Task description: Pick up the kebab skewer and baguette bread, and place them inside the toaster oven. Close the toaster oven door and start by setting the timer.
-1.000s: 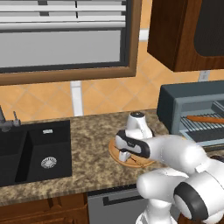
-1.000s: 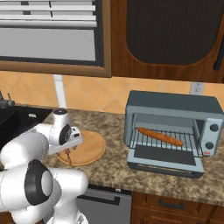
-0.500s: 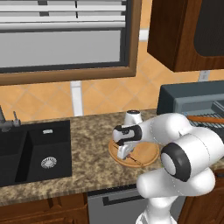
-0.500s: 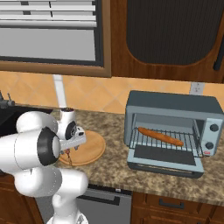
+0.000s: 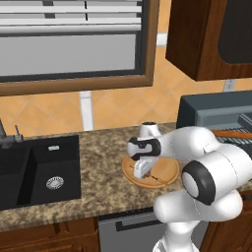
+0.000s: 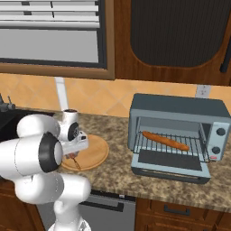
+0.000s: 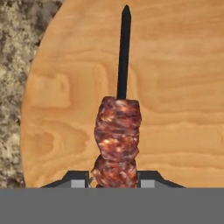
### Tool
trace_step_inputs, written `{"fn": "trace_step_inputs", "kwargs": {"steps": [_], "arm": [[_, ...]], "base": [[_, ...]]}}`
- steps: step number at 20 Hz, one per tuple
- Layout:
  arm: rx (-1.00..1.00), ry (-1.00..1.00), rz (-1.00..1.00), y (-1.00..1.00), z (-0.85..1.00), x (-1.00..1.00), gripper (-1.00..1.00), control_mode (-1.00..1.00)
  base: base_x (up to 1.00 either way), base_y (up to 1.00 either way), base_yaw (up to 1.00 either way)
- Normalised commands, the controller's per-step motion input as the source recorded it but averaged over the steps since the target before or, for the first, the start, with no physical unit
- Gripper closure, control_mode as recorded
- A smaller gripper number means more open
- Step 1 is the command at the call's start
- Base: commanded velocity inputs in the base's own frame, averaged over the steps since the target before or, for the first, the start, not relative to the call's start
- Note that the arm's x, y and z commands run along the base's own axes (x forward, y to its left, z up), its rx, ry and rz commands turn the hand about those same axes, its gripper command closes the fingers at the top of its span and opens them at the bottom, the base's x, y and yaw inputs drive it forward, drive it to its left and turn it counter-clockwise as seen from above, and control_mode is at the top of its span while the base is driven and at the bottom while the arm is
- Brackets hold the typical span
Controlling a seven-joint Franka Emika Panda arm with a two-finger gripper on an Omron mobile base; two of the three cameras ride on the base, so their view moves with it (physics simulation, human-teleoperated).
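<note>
The kebab skewer (image 7: 117,131) is held just above a round wooden board (image 7: 175,87), its dark stick pointing away from the hand. My gripper (image 7: 114,179) is just above the board, and its fingertips (image 7: 79,179) press against both sides of the meat chunks. From the base views, the gripper (image 5: 141,170) (image 6: 74,153) points down at the board (image 5: 167,170) (image 6: 97,151). The skewer's stick (image 6: 76,163) pokes out below it. The baguette bread (image 6: 164,140) (image 5: 231,133) lies on the wire rack inside the toaster oven (image 6: 178,108) (image 5: 211,106). The toaster oven door (image 6: 169,162) hangs open and flat.
A black sink (image 5: 39,172) with a faucet (image 5: 7,138) is set into the granite counter (image 5: 103,162) left of the board. Dark wooden cabinets (image 6: 171,36) hang above the oven. Two knobs (image 6: 220,131) sit on the oven's right side.
The arm has swung its elbow out and begun to raise the hand off the board. The gripper now sits around the skewer's meat.
</note>
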Motion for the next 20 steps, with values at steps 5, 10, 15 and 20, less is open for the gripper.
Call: {"fn": "trace_step_inputs", "kwargs": {"steps": [5,10,15,20], "arm": [[0.0,0.06,0.15,-0.41,0.19,-0.51,1.0,-1.0],[0.0,0.0,0.2,-0.66,0.72,-0.59,1.0,-1.0],[-0.01,0.0,0.27,-0.76,0.69,-0.46,1.0,-1.0],[-0.07,-0.02,0.26,-0.97,0.56,-0.15,1.0,-1.0]], "base": [[0.0,0.0,0.0],[0.0,0.0,0.0],[0.0,0.0,0.0],[0.0,0.0,0.0]]}}
